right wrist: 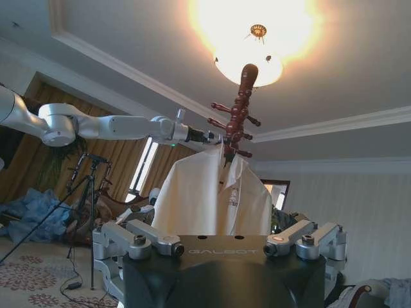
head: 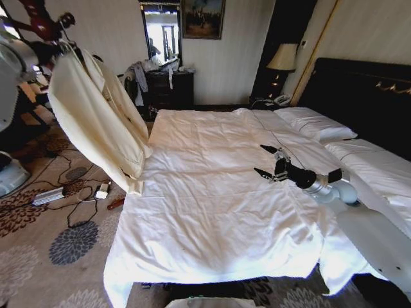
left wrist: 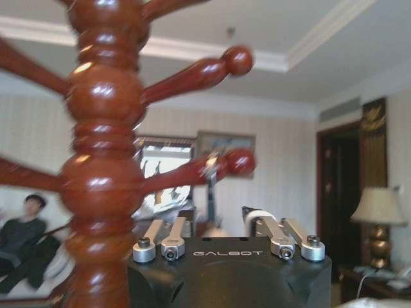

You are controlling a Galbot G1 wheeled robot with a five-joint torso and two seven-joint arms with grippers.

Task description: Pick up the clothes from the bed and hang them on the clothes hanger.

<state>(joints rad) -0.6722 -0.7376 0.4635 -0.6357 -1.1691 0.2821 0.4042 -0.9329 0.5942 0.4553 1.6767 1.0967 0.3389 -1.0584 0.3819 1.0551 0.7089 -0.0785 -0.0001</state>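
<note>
Your right gripper (head: 267, 160): thin black fingers, black wrist block, then silver-grey joint and a white forearm shell running off toward 4 o'clock in the head view. Left gripper (right wrist: 205, 136): dark end piece on a silver-white tubular arm with rounded grey elbow joints. On both wrist views you see a matte black housing with white "GALBOT" lettering, flanked by brushed-silver finger linkages with dark socket-head screws at the pivots. Left wrist view shows a white band behind one linkage, around 1 o'clock from the logo.
</note>
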